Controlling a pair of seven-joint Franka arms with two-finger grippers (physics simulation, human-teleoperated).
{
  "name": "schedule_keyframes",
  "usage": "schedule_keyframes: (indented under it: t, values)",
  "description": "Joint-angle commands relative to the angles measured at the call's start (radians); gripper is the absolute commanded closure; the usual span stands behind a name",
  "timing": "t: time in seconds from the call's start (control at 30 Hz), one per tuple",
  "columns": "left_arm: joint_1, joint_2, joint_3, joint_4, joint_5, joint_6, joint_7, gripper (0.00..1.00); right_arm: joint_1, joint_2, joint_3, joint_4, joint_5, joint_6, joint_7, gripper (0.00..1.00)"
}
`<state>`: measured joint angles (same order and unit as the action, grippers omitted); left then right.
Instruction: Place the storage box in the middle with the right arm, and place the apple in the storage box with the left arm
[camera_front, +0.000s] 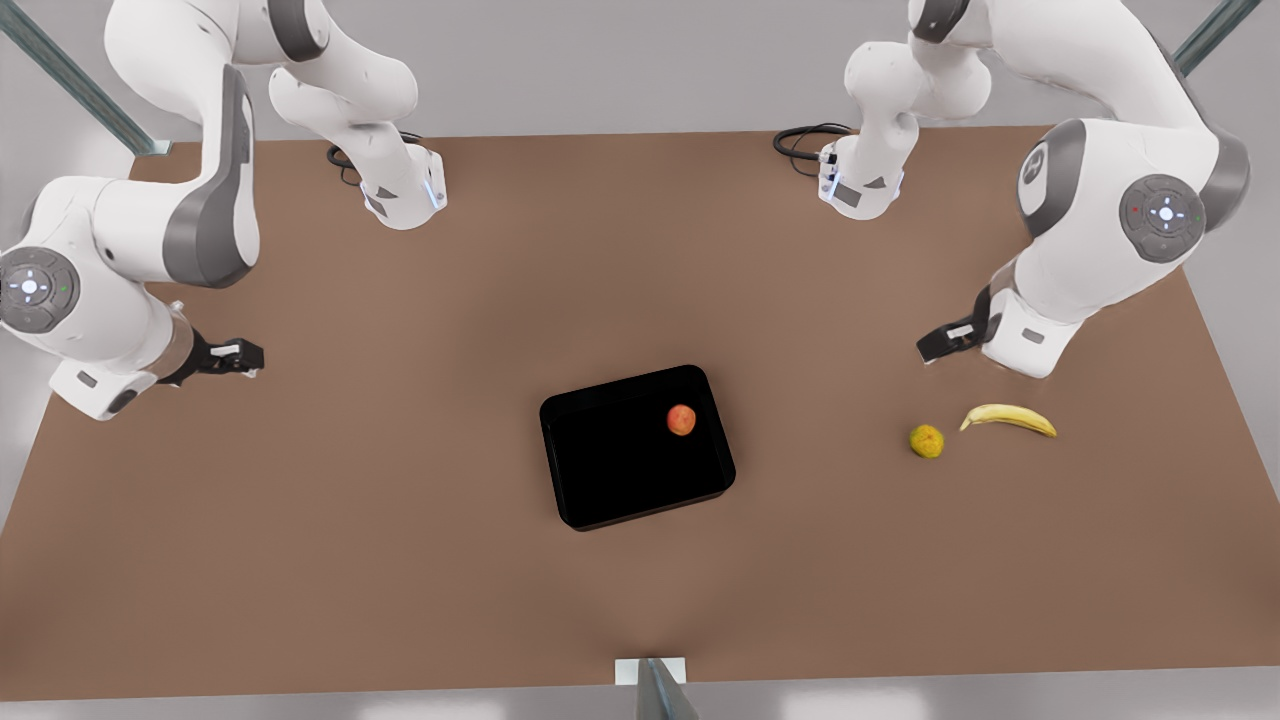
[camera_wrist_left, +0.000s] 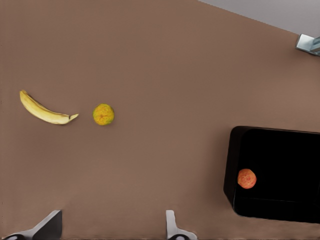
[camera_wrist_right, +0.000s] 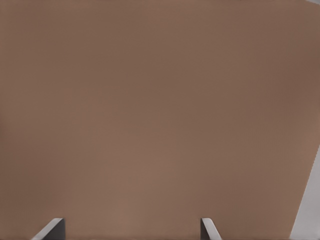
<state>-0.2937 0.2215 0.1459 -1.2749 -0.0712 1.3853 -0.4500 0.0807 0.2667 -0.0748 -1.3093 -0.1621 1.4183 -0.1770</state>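
Observation:
The glossy black storage box (camera_front: 620, 460) lies in the middle of the brown table, slightly skewed. The red-orange apple (camera_front: 681, 420) rests inside it near the far corner on the front view's right; the left wrist view has the apple (camera_wrist_left: 246, 178) against the left wall of the storage box (camera_wrist_left: 285, 160). My left gripper (camera_front: 945, 343) hovers at the front view's right, above the table and well away from the box, its fingers (camera_wrist_left: 172, 227) open and empty. Far off at the front view's left, my right gripper (camera_front: 235, 357) is open over bare table, fingers (camera_wrist_right: 207, 227) empty.
A yellow banana (camera_front: 1008, 417) and a yellow-green round fruit (camera_front: 926, 441) lie on the table just in front of my left gripper; they are the banana (camera_wrist_left: 42, 110) and fruit (camera_wrist_left: 103, 114) in the left wrist view. A metal bracket (camera_front: 650, 675) sits at the table's near edge.

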Motion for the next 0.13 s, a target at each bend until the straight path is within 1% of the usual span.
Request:
schedule_keyframes:
  t: [0.0,0.1]
  values:
    - [0.016,-0.048,-0.032,-0.044,0.051,-0.091,0.290,0.00,-0.001,-0.001,0.000,0.001,-0.019,-0.004,-0.005,0.00]
    - [0.016,-0.037,-0.032,-0.038,0.048,-0.111,0.290,0.00,-0.002,0.000,0.000,-0.001,-0.019,-0.004,-0.006,0.00]
